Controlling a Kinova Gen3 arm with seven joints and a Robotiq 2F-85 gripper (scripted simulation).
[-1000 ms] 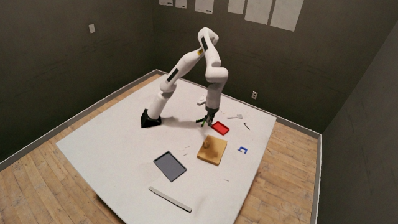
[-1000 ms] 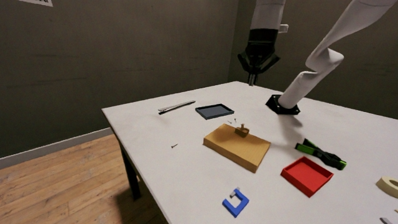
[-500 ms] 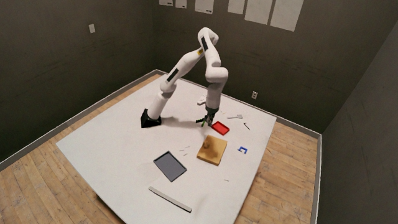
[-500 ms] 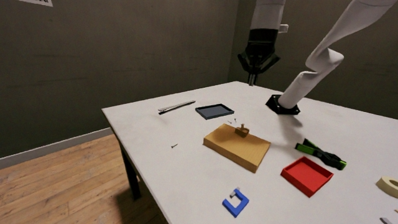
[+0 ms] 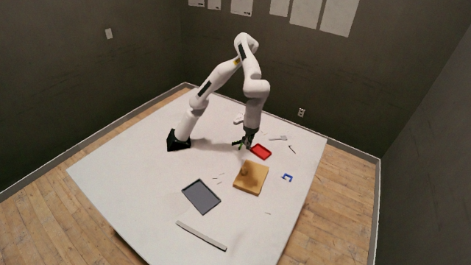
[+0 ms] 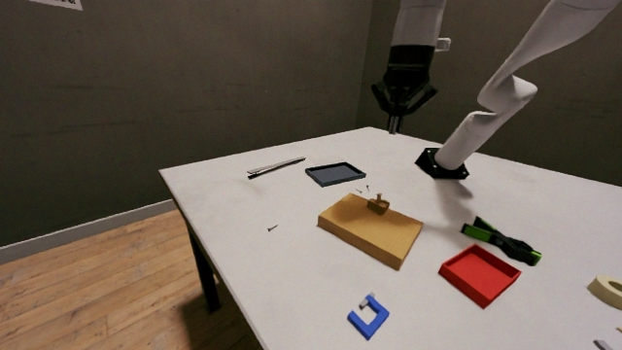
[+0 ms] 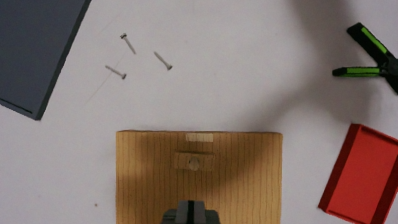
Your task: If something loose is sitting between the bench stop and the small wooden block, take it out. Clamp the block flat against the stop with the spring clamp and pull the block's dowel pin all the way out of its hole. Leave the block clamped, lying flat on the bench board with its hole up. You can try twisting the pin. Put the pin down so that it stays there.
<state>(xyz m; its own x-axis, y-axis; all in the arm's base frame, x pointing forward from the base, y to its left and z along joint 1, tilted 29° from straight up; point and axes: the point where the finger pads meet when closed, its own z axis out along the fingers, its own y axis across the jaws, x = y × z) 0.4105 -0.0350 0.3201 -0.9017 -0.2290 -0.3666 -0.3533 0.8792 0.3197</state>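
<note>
A tan bench board (image 5: 257,184) (image 6: 360,233) (image 7: 145,190) lies on the white table. A small wooden block (image 5: 244,172) (image 6: 378,206) (image 7: 182,161) lies flat on it, with its dowel pin (image 6: 379,196) (image 7: 193,162) standing in the hole. A pale bench stop (image 7: 199,137) sits at the board's edge, a short gap from the block; the gap shows bare board. The green and black spring clamp (image 6: 501,240) (image 7: 372,62) lies on the table off the board. My gripper (image 5: 246,145) (image 6: 394,128) (image 7: 190,206) is shut and empty, high above the board.
A red tray (image 5: 260,151) (image 6: 478,273) (image 7: 362,175) lies beside the board, and a grey tray (image 5: 201,196) (image 6: 335,173) (image 7: 30,50) on the other side. Three screws (image 7: 130,44) lie between them. A blue bracket (image 5: 288,175) (image 6: 369,316), a metal ruler (image 5: 200,235) (image 6: 274,166) and a tape roll (image 6: 607,291) lie farther out.
</note>
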